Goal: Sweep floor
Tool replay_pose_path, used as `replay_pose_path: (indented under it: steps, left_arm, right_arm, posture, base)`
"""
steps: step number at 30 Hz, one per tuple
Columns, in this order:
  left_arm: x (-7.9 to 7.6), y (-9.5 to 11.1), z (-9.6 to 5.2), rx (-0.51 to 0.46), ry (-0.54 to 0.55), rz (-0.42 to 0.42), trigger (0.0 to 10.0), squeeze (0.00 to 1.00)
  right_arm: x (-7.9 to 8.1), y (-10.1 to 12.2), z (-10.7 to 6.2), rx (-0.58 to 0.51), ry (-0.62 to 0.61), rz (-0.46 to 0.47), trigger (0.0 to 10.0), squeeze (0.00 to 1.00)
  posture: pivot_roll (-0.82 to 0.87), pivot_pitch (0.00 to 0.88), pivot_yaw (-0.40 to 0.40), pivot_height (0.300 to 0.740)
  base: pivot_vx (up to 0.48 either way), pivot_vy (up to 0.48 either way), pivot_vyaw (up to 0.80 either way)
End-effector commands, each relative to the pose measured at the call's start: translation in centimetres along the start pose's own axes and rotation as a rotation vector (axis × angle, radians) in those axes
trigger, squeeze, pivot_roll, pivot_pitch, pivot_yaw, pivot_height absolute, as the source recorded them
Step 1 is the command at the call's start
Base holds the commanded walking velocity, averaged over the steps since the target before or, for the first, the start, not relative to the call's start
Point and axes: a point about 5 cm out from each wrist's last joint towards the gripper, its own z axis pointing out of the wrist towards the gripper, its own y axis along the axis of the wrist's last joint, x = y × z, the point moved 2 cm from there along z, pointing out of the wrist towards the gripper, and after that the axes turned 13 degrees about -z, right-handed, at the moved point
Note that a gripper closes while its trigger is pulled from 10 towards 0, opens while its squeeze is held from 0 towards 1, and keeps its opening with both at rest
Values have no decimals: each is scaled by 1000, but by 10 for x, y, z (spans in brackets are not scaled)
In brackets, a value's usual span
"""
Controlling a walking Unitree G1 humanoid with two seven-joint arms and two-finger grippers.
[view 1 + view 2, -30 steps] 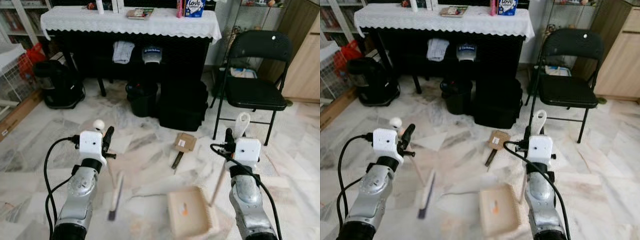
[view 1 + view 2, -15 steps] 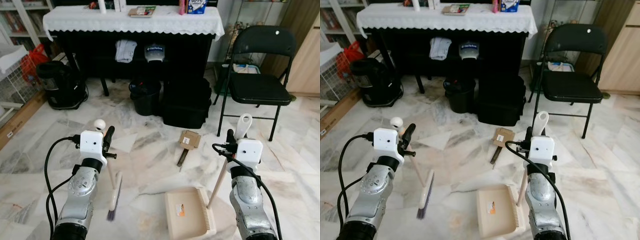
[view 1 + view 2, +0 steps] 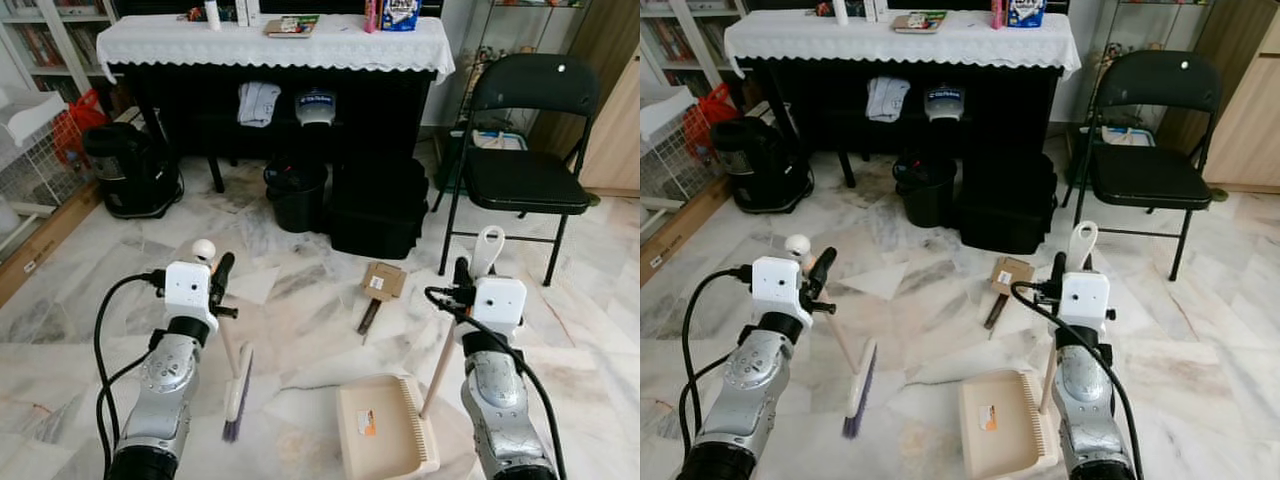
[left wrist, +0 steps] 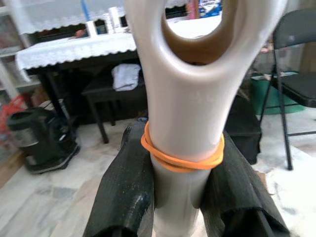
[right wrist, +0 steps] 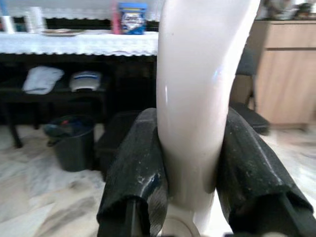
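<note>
My left gripper point(image 3: 214, 283) is shut on the pale handle of a broom point(image 3: 237, 395), whose purple-bristled head rests on the marble floor in front of me. The left wrist view shows both black fingers point(image 4: 126, 190) clamped on that handle point(image 4: 185, 118), which has an orange rubber band around it. My right gripper point(image 3: 468, 288) is shut on the upright handle of a beige dustpan point(image 3: 385, 430) that sits on the floor. In the right wrist view its fingers point(image 5: 136, 173) squeeze the white handle point(image 5: 197, 98). A cardboard piece point(image 3: 383, 281) and a dark stick point(image 3: 368, 318) lie ahead.
A black piano under a white lace cloth point(image 3: 270, 40) spans the back, with a black bin point(image 3: 297, 195) and a black case point(image 3: 378, 208) in front of it. A black folding chair point(image 3: 525, 150) stands at the right, a black vacuum point(image 3: 130, 170) at the left.
The whole view has shifted a little and lost its blur, so the camera moved. Both grippers keep their hold; broom and dustpan stay much as they were.
</note>
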Motion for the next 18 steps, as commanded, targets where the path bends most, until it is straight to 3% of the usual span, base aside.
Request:
replay_pose_path:
  steps: [1, 18]
  left_arm:
    - [2, 6, 3, -27, 0, 16, 10000, 0]
    - [-1, 6, 4, -30, -7, 8, 10000, 0]
  right_arm:
    - [-3, 9, 5, -40, -12, -5, 10000, 0]
    - [-3, 11, 6, -53, -15, -6, 10000, 0]
  posture:
    - [5, 0, 43, 740]
    - [3, 0, 43, 740]
  base:
    - [0, 0, 0]
    - [29, 0, 0]
